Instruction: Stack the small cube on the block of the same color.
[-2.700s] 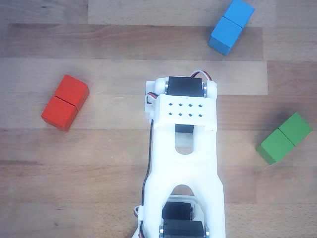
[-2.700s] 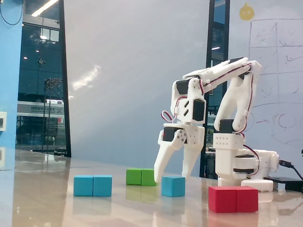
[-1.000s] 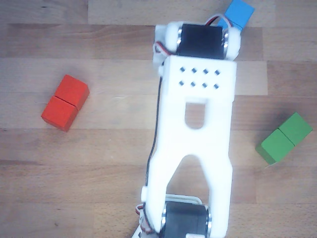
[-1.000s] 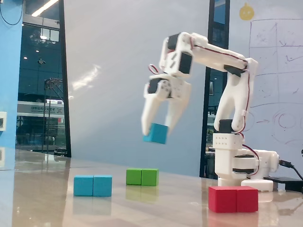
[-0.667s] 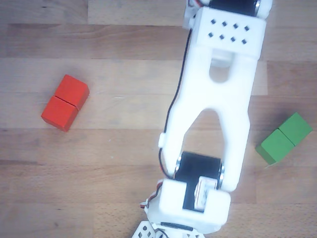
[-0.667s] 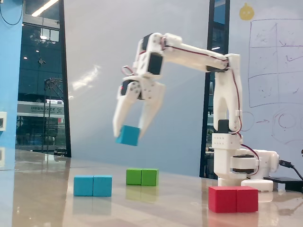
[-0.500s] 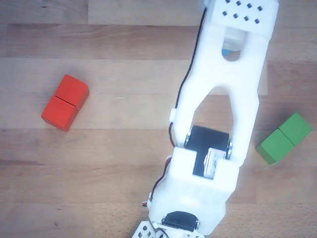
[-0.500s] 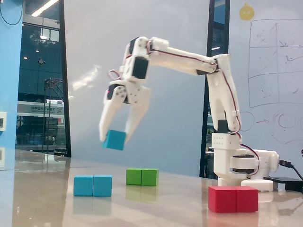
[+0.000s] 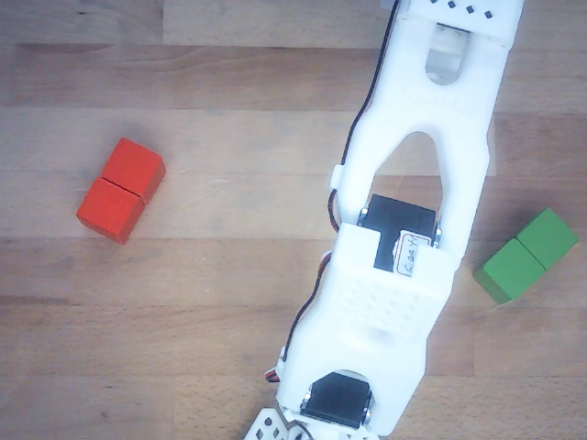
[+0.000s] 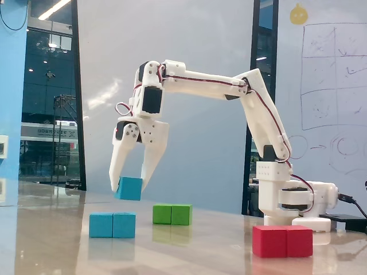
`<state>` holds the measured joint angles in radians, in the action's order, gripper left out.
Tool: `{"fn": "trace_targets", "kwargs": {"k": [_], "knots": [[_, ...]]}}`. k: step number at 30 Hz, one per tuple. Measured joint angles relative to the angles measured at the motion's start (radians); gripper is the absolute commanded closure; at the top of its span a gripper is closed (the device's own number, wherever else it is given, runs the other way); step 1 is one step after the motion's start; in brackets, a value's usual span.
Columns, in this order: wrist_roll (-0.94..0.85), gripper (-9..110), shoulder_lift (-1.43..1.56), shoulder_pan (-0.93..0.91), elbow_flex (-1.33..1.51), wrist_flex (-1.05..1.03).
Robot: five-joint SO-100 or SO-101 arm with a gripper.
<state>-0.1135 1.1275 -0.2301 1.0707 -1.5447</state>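
In the fixed view my gripper is shut on the small light-blue cube and holds it in the air, tilted slightly. The light-blue oblong block lies on the table just below the cube and a little to the left, with a clear gap between them. In the other view the white arm runs down the middle; the gripper tips, the cube and the blue block are out of that view.
A green oblong block lies behind the blue block in the fixed view. A red oblong block lies near the front right there. The arm's base stands at the right.
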Motion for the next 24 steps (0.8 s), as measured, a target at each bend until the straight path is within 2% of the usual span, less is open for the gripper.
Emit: {"fn": "trace_targets", "kwargs": {"k": [24], "knots": [[-0.003, 90, -0.034, 0.002, 0.000, 0.063]]}}
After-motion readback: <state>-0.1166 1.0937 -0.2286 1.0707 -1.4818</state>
